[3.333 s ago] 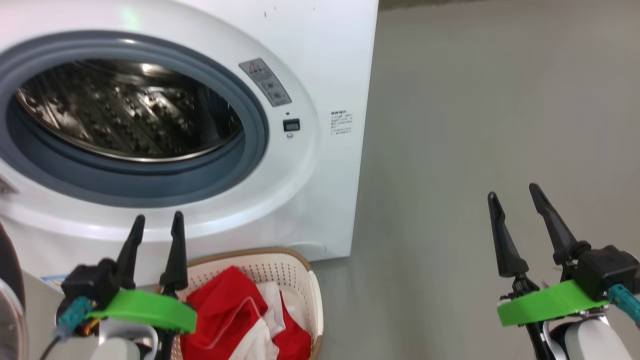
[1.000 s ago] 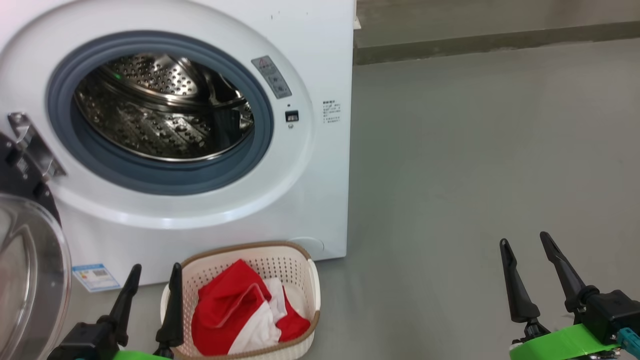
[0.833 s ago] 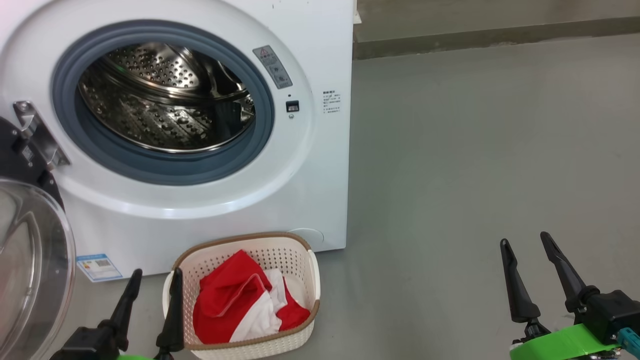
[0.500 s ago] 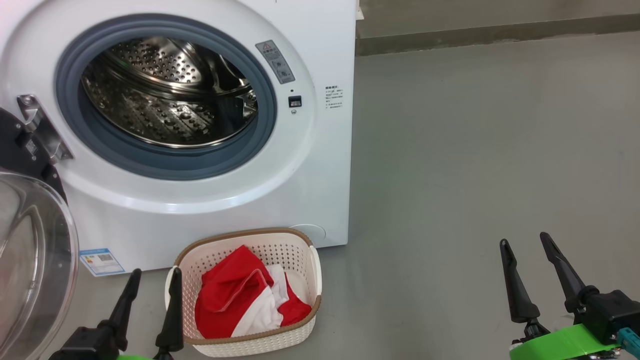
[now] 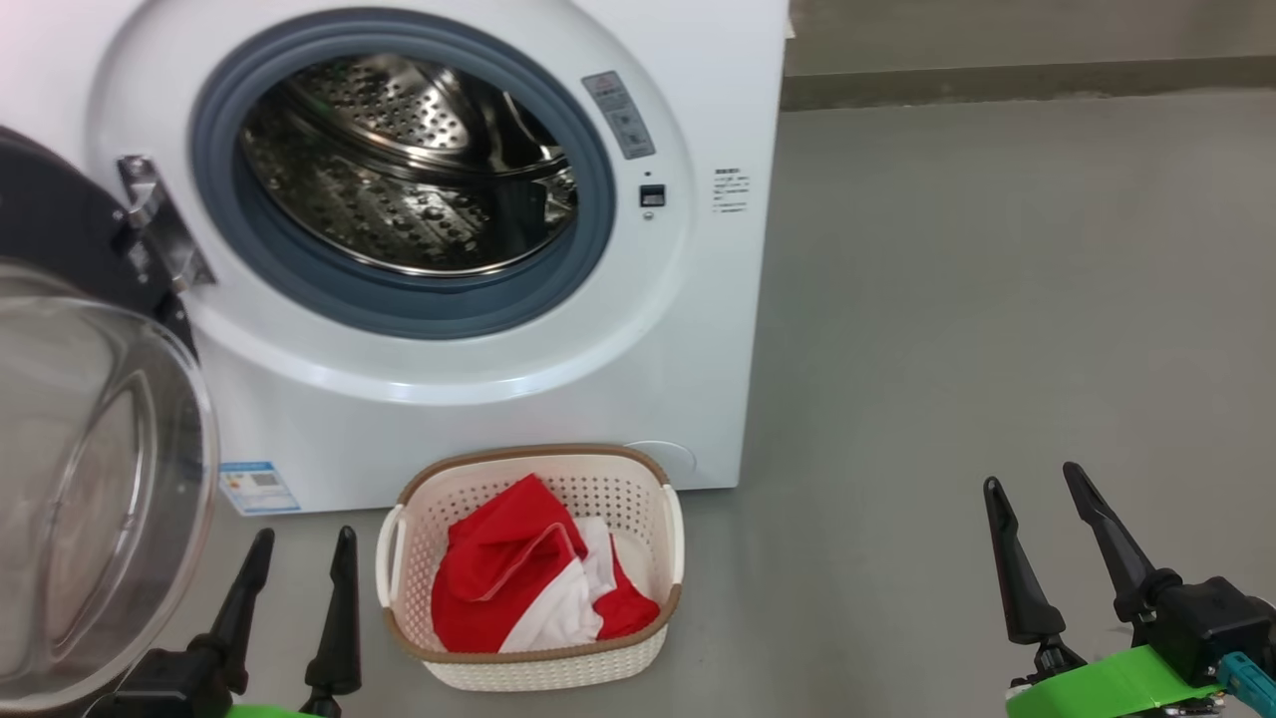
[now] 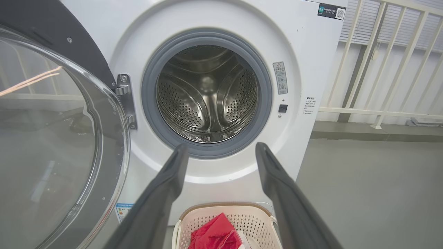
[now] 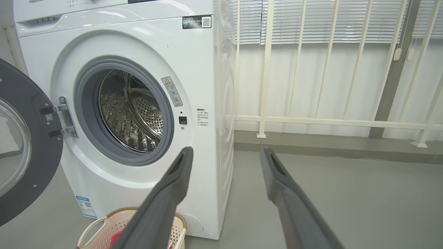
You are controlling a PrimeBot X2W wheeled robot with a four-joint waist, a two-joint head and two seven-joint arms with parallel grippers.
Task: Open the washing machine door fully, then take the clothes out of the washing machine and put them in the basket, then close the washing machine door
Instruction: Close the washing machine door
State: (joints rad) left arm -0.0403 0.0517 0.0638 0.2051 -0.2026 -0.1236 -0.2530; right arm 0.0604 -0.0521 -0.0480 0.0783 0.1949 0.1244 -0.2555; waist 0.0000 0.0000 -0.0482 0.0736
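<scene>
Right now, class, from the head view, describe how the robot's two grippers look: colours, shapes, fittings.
Both the left gripper and the right gripper have two long black fingers tapering to points. The right one's rise from a black block above a bright green bracket, with a teal connector beside it. A green sliver shows under the left one.

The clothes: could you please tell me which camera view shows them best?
The head view: it looks down on the clothes lying in the basket. The left wrist view cuts them off at its bottom edge; the right wrist view catches a red sliver.
</scene>
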